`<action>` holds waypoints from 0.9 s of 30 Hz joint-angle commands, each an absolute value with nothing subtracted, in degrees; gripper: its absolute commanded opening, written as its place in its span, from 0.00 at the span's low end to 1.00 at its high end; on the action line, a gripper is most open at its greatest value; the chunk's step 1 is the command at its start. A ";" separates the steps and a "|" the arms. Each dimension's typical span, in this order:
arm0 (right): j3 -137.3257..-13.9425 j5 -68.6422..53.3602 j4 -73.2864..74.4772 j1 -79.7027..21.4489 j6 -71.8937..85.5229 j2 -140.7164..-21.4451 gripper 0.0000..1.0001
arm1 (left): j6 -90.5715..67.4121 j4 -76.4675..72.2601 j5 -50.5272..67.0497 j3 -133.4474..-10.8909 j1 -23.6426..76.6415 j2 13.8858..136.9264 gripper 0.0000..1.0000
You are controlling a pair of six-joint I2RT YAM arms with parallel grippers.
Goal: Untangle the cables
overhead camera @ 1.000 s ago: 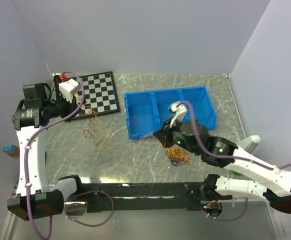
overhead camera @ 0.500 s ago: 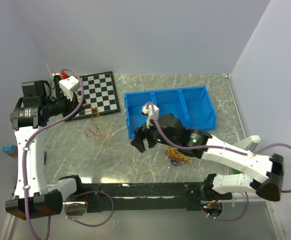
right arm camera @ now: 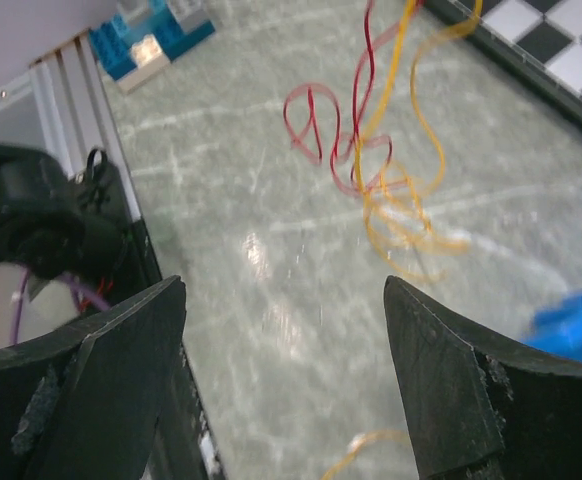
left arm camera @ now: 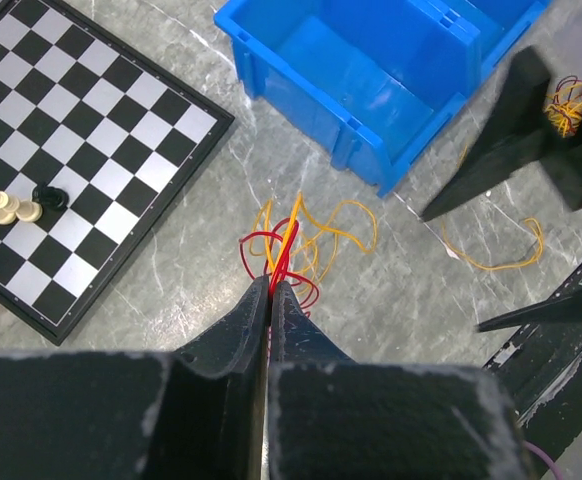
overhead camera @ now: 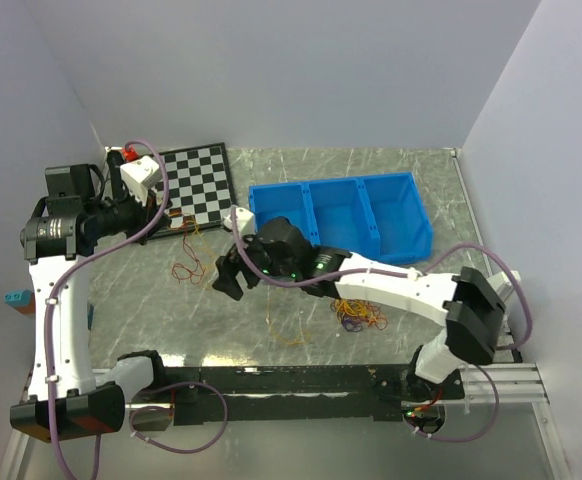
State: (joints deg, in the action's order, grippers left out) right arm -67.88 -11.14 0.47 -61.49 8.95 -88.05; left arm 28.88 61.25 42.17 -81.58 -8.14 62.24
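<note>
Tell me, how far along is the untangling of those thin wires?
Looks done: one yellow strand lies alone. In hand: left gripper shut on a red-and-yellow bunch, with the open right gripper near it. Left: that bunch and the second tangle are both knotted.

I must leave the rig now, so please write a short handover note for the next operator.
Left end effector: shut on the red and yellow-orange strands, hanging beside the chessboard.
Right end effector: open, empty, facing those strands.
Second tangle lies in front of the blue bin, one loose yellow strand near it.
Done: first bunch gripped. Left: part it, then the second tangle.
</note>
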 commanded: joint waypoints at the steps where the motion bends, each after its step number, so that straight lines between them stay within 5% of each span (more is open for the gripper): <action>1: -74.70 -11.43 -7.99 -62.23 6.68 -93.50 0.86 | 29.79 62.23 42.72 -83.14 -8.00 60.82 0.05; 11: -84.63 -1.59 -5.54 -62.14 3.87 -103.53 0.71 | 30.41 63.37 42.28 -83.49 -7.91 60.73 0.05; 15: -84.82 -1.32 -5.19 -61.79 4.13 -104.15 0.45 | 30.85 63.46 41.92 -83.23 -7.91 60.47 0.05; 17: -84.47 -2.02 -5.27 -61.44 4.66 -103.98 0.23 | 30.59 63.28 42.01 -83.06 -7.91 60.56 0.05; 18: -84.03 -1.50 -5.19 -61.35 4.83 -103.71 0.03 | 30.32 63.11 42.01 -83.14 -7.91 60.56 0.06; 23: -78.33 1.48 -5.54 -60.56 5.36 -97.32 0.00 | 29.10 60.22 40.70 -80.87 -7.91 60.38 0.13; 27: -72.17 0.35 -6.15 -59.68 6.41 -89.31 0.00 | 28.57 56.61 40.08 -75.69 -7.91 60.21 0.30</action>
State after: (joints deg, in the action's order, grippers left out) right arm -75.75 -0.40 -3.57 -60.84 5.28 -99.33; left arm 29.19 60.58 40.58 -79.31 -8.10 60.95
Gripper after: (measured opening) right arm 0.014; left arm 0.241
